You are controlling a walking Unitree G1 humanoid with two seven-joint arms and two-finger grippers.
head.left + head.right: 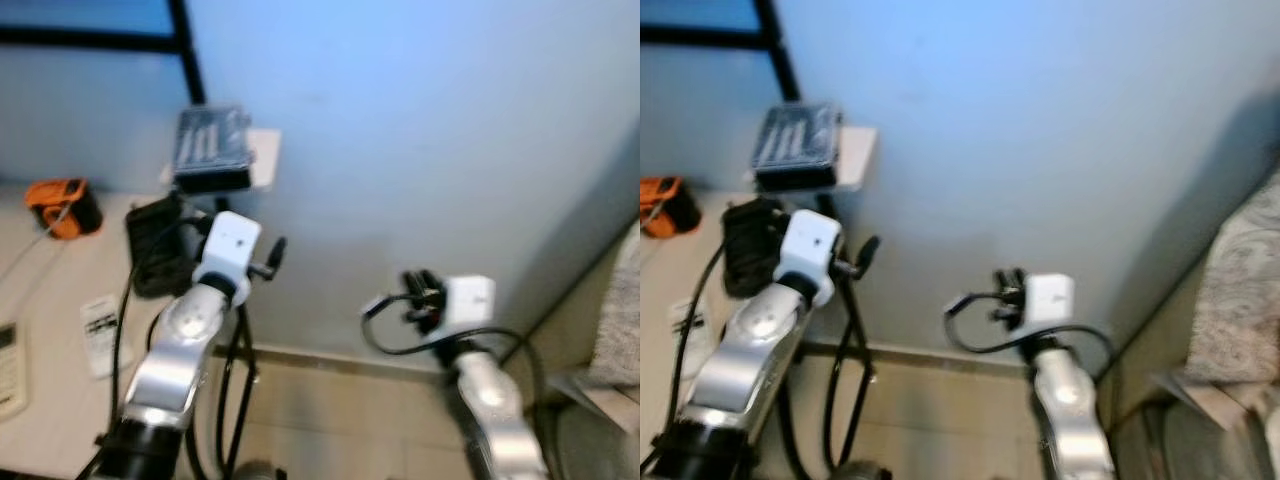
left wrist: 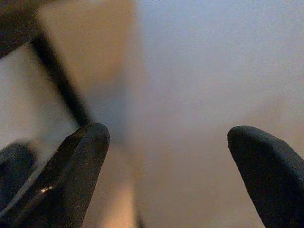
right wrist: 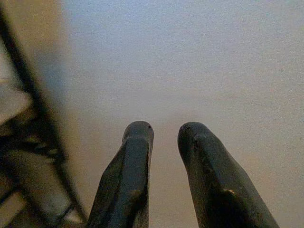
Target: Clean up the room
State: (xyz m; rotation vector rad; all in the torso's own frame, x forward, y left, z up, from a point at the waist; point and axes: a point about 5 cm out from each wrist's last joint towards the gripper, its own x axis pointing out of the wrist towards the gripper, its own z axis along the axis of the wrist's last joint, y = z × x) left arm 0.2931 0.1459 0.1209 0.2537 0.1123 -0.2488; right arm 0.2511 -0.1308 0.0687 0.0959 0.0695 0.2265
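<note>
Both arms raised toward the pale blue wall [image 1: 420, 130]. Left gripper [image 2: 166, 156] fingers spread wide, empty; right gripper [image 3: 165, 135] fingers nearly together, empty. Orange tool [image 1: 62, 207] lies on the worktop [image 1: 50, 330], far left.

Orange item [image 1: 62, 206] at 9 o'clock: blurred, kind unclear. Dark box [image 1: 210, 148] at 11 o'clock: contents unreadable. White labels [image 1: 100, 333] at 8 o'clock: print too small. Patterned fabric [image 1: 1240, 290] at 3 o'clock: cut by edge. Black bar [image 2: 59, 78] in left wrist view: blurred.
</note>
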